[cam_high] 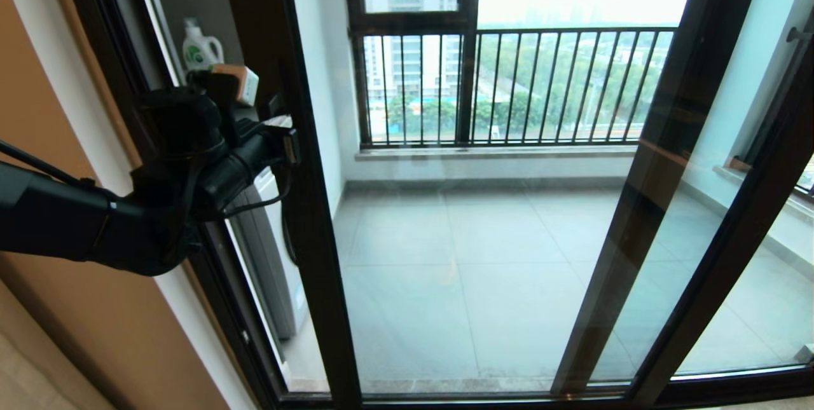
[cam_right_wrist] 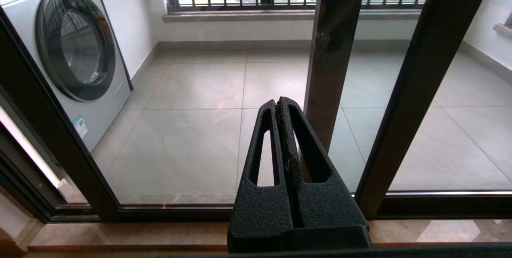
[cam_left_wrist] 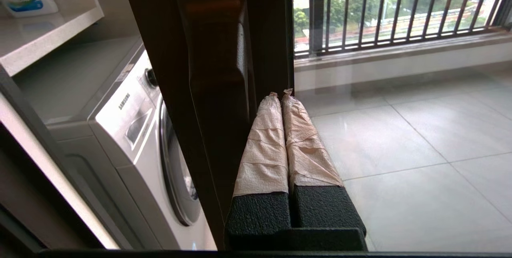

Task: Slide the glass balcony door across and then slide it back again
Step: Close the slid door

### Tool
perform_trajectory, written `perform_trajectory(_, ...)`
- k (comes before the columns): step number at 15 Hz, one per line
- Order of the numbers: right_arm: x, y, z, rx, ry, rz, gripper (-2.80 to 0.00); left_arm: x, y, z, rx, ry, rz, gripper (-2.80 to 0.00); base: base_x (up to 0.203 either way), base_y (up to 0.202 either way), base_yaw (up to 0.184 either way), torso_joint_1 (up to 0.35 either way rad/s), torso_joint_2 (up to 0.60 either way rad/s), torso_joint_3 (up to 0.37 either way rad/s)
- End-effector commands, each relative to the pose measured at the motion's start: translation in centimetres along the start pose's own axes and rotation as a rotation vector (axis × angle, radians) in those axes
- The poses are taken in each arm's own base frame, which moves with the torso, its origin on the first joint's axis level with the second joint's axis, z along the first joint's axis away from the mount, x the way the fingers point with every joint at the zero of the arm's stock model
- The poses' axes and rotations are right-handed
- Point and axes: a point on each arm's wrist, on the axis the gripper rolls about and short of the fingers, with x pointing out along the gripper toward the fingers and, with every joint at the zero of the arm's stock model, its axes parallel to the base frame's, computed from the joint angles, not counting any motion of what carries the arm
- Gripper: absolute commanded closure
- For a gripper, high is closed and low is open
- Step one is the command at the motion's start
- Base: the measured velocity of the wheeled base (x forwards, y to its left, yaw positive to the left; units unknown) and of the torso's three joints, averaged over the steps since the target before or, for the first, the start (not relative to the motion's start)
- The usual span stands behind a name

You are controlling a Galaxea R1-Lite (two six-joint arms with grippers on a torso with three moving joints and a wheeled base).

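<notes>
The glass balcony door is a clear pane in a dark frame, and its left upright stands a little away from the wall frame, leaving a narrow gap. On that upright sits the dark bar handle. My left gripper is raised at handle height. Its tape-wrapped fingers are shut, empty, and lie against the glass-side face of the handle, with the tips at the upright's edge. My right gripper is shut and empty, low in front of the door sill; the head view does not show it.
A washing machine shows through the gap, with a detergent bottle on the shelf above it. Another dark-framed glass panel overlaps at the right. The black railing closes the balcony's far side. An orange-brown wall is left.
</notes>
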Motion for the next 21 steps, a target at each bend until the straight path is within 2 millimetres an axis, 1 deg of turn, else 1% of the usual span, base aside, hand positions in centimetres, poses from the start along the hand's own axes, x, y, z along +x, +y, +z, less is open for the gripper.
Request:
perform_trajectory(1,0.1,0.0,-0.3,0.000,0.013,0.001,0.00,0.2,2.6,0.0,0.008,-0.010,0.041,0.00,0.000,0.000,0.000,0.000,0.00,0.000)
perform_trajectory(4,0.1,0.0,-0.3,0.000,0.013,0.001,0.00,0.5,4.7,-0.7,0.016,0.006,0.085,0.00,0.000,0.000,0.000,0.000,0.00,0.000)
perform_trajectory(9,0.1,0.0,-0.3,-0.001,0.013,0.001,0.00,0.2,6.7,-1.2,0.018,0.023,0.126,0.00,0.000,0.000,0.000,0.000,0.00,0.000)
perform_trajectory(12,0.1,0.0,-0.3,0.000,0.013,0.001,0.00,-0.2,7.6,-1.3,0.020,-0.005,0.142,0.00,0.000,0.000,0.000,0.000,0.00,0.000)
perform_trajectory(15,0.1,0.0,-0.3,0.000,0.013,0.001,0.00,-0.7,7.8,-1.6,0.024,-0.031,0.149,0.00,0.000,0.000,0.000,0.000,0.00,0.000)
perform_trajectory(16,0.1,0.0,-0.3,0.000,0.013,0.001,0.00,-1.0,7.7,-1.3,0.024,-0.042,0.147,0.00,0.000,0.000,0.000,0.000,0.00,0.000)
perform_trajectory(19,0.1,0.0,-0.3,-0.001,0.013,0.001,0.00,-3.3,6.6,1.6,0.025,-0.124,0.093,0.00,0.000,0.000,0.000,0.000,0.00,0.000)
perform_trajectory(20,0.1,0.0,-0.3,0.000,0.013,0.001,0.00,-3.8,6.3,2.0,0.029,-0.134,0.054,0.00,0.000,0.000,0.000,0.000,0.00,0.000)
perform_trajectory(21,0.1,0.0,-0.3,0.000,0.013,0.001,0.00,-4.0,6.3,2.0,0.029,-0.136,0.049,0.00,0.000,0.000,0.000,0.000,0.00,0.000)
